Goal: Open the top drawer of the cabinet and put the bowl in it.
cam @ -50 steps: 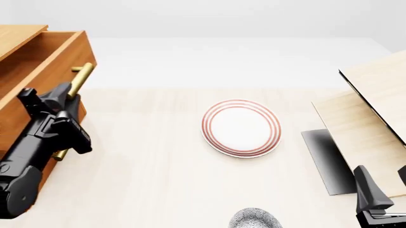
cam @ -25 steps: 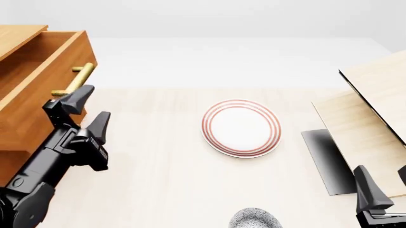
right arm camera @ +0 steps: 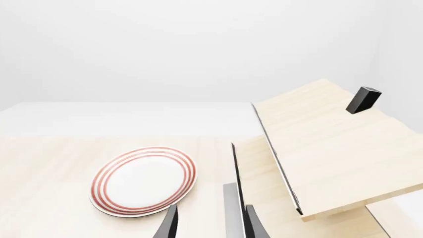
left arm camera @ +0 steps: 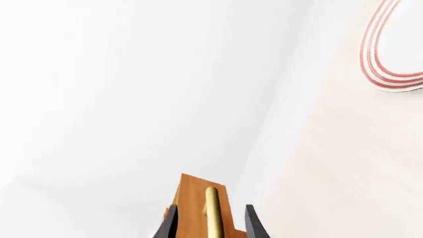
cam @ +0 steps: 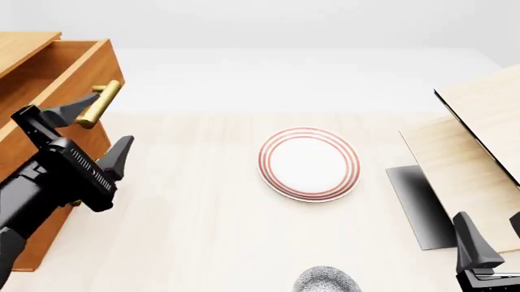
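Now the bowl [cam: 327,280] lies well apart from left pincer [cam: 97,129].

My black left gripper [cam: 96,128] raised, jaws spread wide, empty. My black right gripper [cam: 488,240] low at edge, fingers parted, empty.

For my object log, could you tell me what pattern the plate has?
The plate is white with concentric red rings around its rim, clearest in the front view.

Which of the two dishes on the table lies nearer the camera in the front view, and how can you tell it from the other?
The bowl, small, deep and grey-speckled, cut off by the view's near edge. The plate is flat, white with red rings, and sits mid-table.
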